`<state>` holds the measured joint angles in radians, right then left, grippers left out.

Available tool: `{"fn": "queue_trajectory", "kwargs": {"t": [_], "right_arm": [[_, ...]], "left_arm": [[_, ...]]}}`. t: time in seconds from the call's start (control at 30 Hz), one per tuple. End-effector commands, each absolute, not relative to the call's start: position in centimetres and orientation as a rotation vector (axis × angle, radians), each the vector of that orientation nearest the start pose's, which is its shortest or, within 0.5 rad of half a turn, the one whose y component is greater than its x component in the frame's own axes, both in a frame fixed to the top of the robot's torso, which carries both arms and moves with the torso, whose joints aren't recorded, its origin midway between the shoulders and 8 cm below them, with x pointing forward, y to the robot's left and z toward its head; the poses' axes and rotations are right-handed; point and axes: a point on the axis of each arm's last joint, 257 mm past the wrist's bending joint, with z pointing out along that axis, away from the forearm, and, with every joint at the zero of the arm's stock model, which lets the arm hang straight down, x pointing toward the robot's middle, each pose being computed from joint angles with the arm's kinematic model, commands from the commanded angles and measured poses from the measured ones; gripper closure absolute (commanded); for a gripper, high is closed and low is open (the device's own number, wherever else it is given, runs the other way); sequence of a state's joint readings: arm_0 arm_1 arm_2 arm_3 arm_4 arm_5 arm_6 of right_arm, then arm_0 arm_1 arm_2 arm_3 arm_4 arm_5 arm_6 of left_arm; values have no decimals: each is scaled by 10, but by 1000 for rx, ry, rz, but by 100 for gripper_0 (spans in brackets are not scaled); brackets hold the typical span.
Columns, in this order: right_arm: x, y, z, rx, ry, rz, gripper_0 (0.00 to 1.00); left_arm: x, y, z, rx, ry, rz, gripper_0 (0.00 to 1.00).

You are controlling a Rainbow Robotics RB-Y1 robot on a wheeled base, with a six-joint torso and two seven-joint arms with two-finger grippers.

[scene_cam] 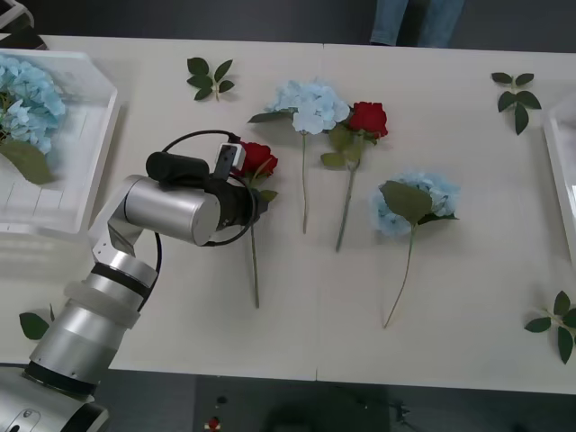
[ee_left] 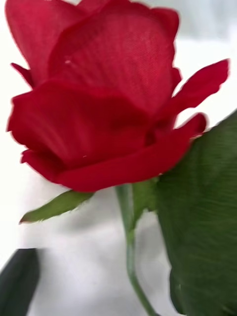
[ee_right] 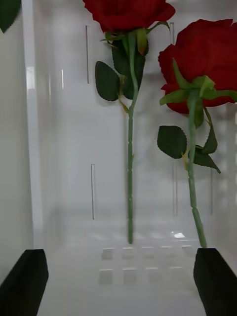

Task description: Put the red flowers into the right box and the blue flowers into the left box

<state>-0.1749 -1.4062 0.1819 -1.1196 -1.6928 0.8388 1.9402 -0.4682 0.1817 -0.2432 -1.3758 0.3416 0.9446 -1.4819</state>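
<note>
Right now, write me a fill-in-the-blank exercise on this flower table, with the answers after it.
1. The left gripper is at the stem of a ____ flower.
2. The left box already holds ____ flowers.
3. In the right wrist view, ____ red flowers lie in a white box beyond the open black fingers.

Answers: red; blue; two

red flowers deep red | blue flowers pale blue | left box white

Silver cylindrical left arm with black joint rings, black wrist housing, looped black cable, black fingers.
</note>
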Motion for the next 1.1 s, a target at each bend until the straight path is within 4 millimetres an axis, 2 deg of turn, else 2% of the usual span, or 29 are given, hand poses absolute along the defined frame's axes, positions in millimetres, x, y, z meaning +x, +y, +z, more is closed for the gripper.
{"fn": "queue_trajectory", "kwargs": {"t": [0.03, 0.1, 0.2, 0.23, 0.3, 0.33, 0.4, 0.43, 0.57, 0.7, 0.8, 0.97, 1.07, 1.1], "right_arm": [[454, -595, -159, 45, 2416, 58, 0], [456, -563, -160, 35, 2411, 182, 0], [458, -500, -154, 38, 2384, 462, 0], [459, -488, -152, 36, 2373, 512, 0], [461, -440, -143, 15, 2322, 694, 0], [462, -430, -141, 8, 2309, 728, 0], [465, -392, -135, -27, 2260, 838, 0], [466, -382, -134, -40, 2249, 861, 0], [468, -322, -136, -140, 2195, 945, 0], [466, -292, -142, -177, 2199, 980, 0], [462, -267, -143, -214, 2207, 1017, 0], [456, -229, -138, -320, 2183, 1086, 0], [445, -217, -143, -387, 2201, 1112, 0], [442, -216, -145, -404, 2210, 1110, 0]], "left_arm": [[573, 93, -300, 311, 2302, -263, 51], [572, 94, -301, 315, 2306, -257, 66], [572, 95, -305, 319, 2312, -249, 99], [572, 97, -305, 319, 2313, -244, 100], [572, 99, -305, 326, 2311, -236, 100], [572, 100, -305, 326, 2313, -234, 100], [572, 100, -306, 329, 2313, -233, 100], [573, 101, -305, 328, 2310, -231, 100], [573, 100, -305, 326, 2311, -241, 100], [574, 98, -300, 324, 2298, -254, 100], [574, 93, -279, 320, 2273, -280, 100], [566, 91, -229, 283, 2256, -387, 100], [560, 85, -201, 255, 2231, -515, 100], [559, 84, -197, 245, 2227, -551, 100]]}}
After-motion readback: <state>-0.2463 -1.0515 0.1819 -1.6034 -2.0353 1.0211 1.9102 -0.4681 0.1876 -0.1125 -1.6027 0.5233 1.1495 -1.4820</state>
